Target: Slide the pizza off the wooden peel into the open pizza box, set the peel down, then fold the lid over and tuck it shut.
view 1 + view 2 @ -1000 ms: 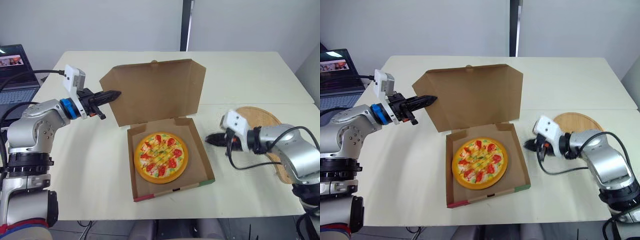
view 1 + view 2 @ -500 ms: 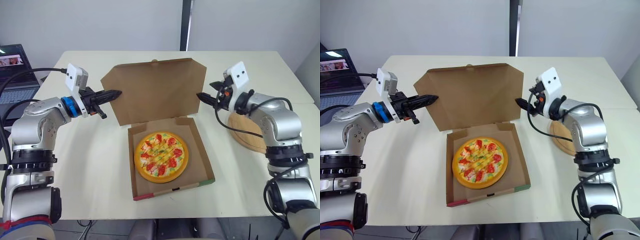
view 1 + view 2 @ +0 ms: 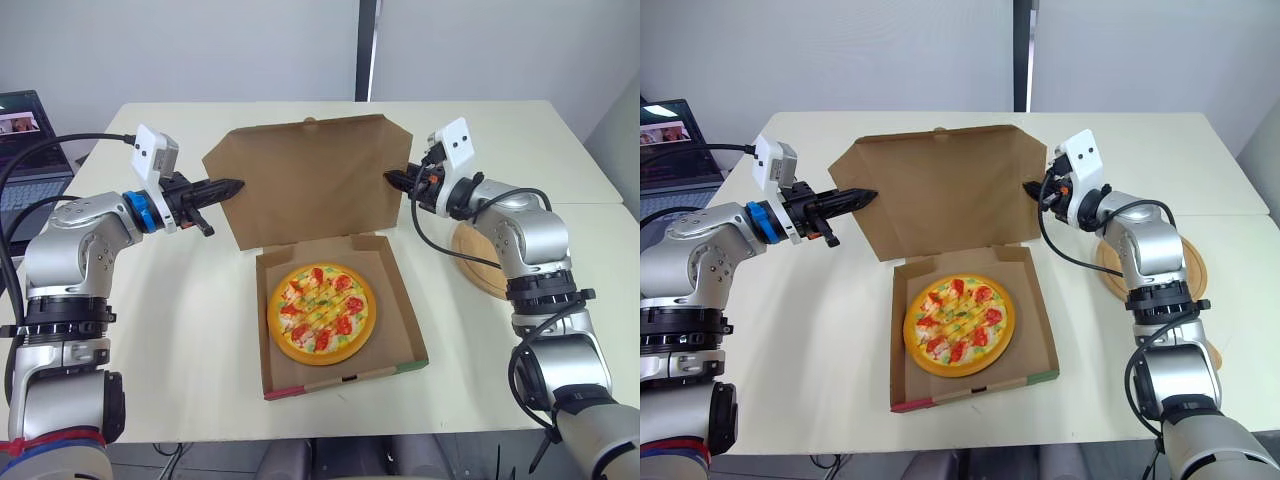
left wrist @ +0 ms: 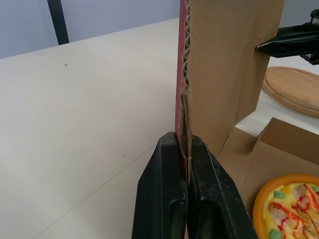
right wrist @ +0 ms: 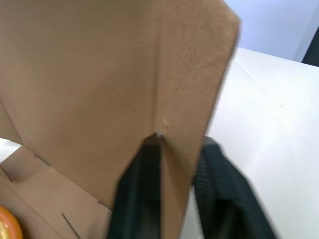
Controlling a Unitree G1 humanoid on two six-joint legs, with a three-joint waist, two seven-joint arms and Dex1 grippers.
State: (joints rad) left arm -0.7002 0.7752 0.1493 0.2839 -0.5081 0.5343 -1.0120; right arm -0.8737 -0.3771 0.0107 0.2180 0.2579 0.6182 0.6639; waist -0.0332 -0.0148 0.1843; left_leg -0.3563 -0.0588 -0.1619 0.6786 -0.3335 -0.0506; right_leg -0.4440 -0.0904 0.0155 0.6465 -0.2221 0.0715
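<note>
Left wrist view: left gripper (image 4: 183, 142) pinched tight on the upright lid (image 3: 310, 180) at its 9 o'clock edge. Right gripper (image 5: 180, 142), fingers parted, straddles the lid's 3 o'clock flap. Pizza (image 3: 322, 314) lies inside the box (image 3: 398, 300); wooden peel (image 3: 480, 262) rests on the table (image 3: 180, 340) at the box's 3 o'clock.

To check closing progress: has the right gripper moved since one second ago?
Yes. The right gripper rose from beside the wooden peel to the right edge of the lid.

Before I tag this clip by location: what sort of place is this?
Likely an office or lab rather than a kitchen: a plain pale table, an open laptop off to one side, and bare grey walls behind.
</note>
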